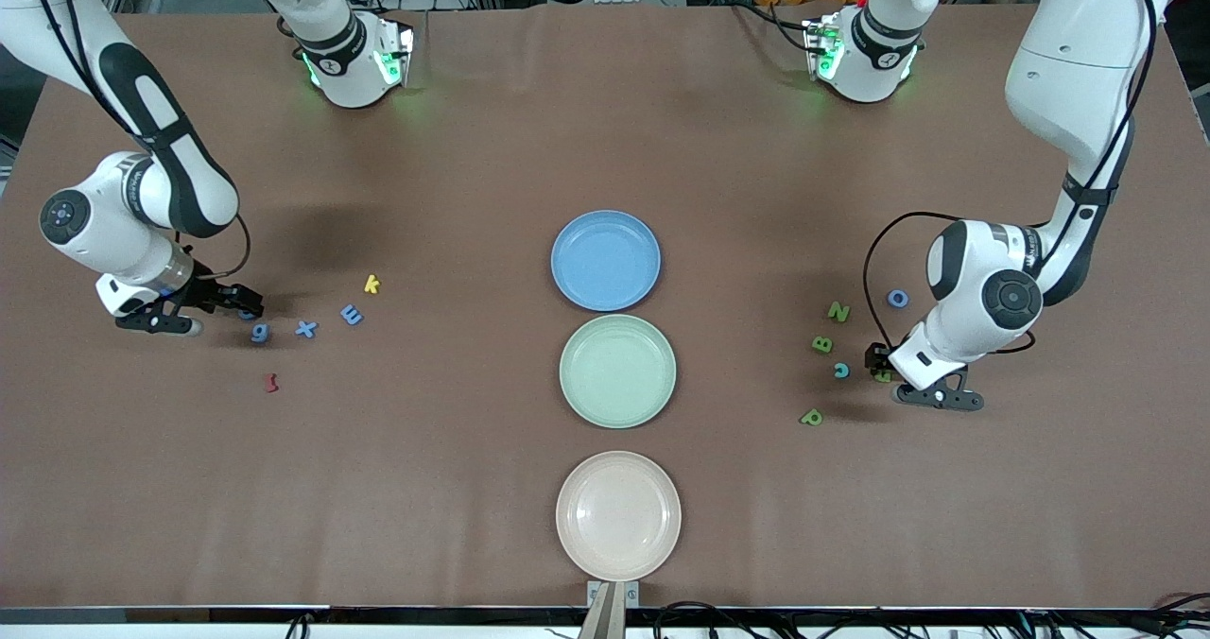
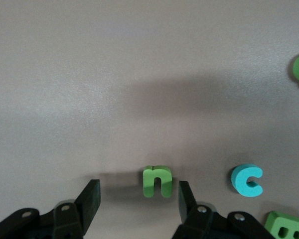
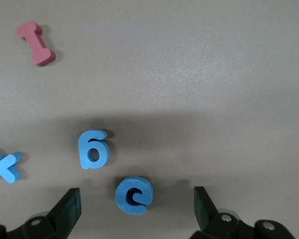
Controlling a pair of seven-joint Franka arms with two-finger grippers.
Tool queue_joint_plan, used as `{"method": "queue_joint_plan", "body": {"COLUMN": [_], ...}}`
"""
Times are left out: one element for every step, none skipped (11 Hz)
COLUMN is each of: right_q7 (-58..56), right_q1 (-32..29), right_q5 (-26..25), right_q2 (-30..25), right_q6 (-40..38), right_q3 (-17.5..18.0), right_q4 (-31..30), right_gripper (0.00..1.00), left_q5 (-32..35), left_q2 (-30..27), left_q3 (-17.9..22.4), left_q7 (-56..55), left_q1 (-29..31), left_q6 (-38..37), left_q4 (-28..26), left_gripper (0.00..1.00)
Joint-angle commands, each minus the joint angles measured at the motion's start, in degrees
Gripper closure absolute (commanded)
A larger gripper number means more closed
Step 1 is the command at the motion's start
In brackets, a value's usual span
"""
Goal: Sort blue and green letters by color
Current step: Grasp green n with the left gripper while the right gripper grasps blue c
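While both arms sit low at their own ends of the brown table, the front view lines up three plates mid-table: blue plate, green plate nearer the camera, beige plate nearest. Toward the right arm's end from the green plate lie a yellow k and dark red letter.

Left wrist view: the left gripper has its fingers apart around a green n, not pinching it; a teal c lies beside it.

Right wrist view: the right gripper is spread wide around a blue e, with a blue 6 close by.
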Motion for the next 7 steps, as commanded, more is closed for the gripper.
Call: {"method": "queue_joint_plan", "body": {"right_q7": [-0.4,-0.4,-0.4,-0.4,-0.4,-0.5,-0.4], "right_q1": [-0.1,-0.1,-0.1,-0.1,-0.1,-0.1,-0.1], "right_q5": [1.2,1.2,1.2,1.1,1.0,1.0,1.0], "right_q2": [0.7,0.5,0.4,0.1,-0.1,-0.2,-0.2], "right_q6": [1.7,1.7,1.8,1.8,1.8,1.8,1.8], "right_q3": [0.4,0.4,0.4,0.3,0.3,0.2,0.2], "right_q4": [-1.1,-1.5,-1.9,-2.6,-3.1,-3.3,-3.3], "right_gripper": [0.00,0.00,0.00,0.00,0.00,0.00,0.01], "left_q5": [1.4,1.4,1.4,1.5,1.5,1.5,1.4], "left_q2": [0.6,1.3,1.6,1.6,1.6,1.6,1.5], "left_q3": [0.0,0.0,0.0,0.0,0.0,0.0,0.0], "left_q7": [-0.6,-0.6,-0.6,-0.6,-0.6,-0.6,-0.7], "left_q1": [0.0,0.0,0.0,-0.1,-0.2,-0.4,-0.6], "left_q6": [0.8,1.8,2.3,2.3,2.3,2.3,2.3], "left_q4": [0.2,0.6,0.6,0.6,0.6,0.6,0.6], "left_gripper": [0.28,0.28,0.34,0.39,0.50,0.70,0.89]}}
